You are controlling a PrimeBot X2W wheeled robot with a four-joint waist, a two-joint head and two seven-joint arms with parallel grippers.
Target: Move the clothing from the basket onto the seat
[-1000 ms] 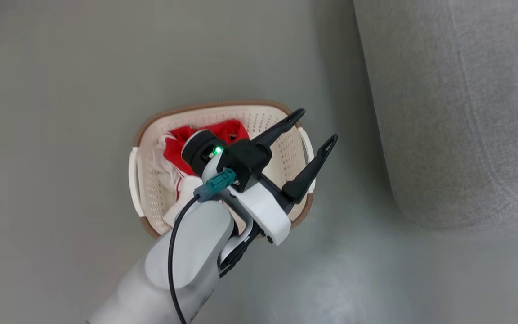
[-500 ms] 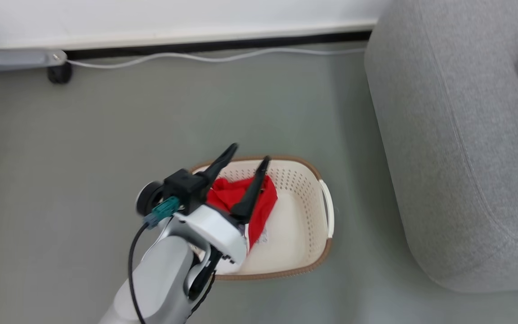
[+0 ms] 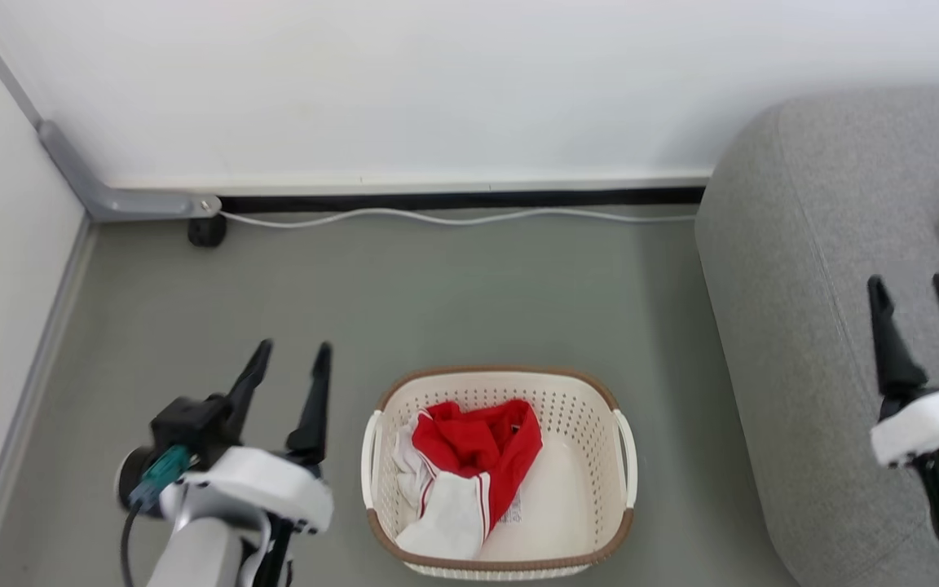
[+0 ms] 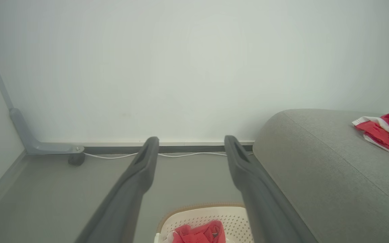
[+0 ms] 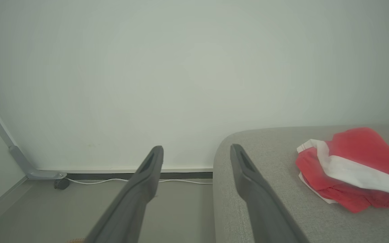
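Clothing in the basket lies about four o'clock from your released left pincer, nearer than the released right pincer over the seat.

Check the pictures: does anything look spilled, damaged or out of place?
Nothing stands out. The basket stands upright with clothing crumpled inside, another garment lies on the seat, and a white cable runs along the wall.
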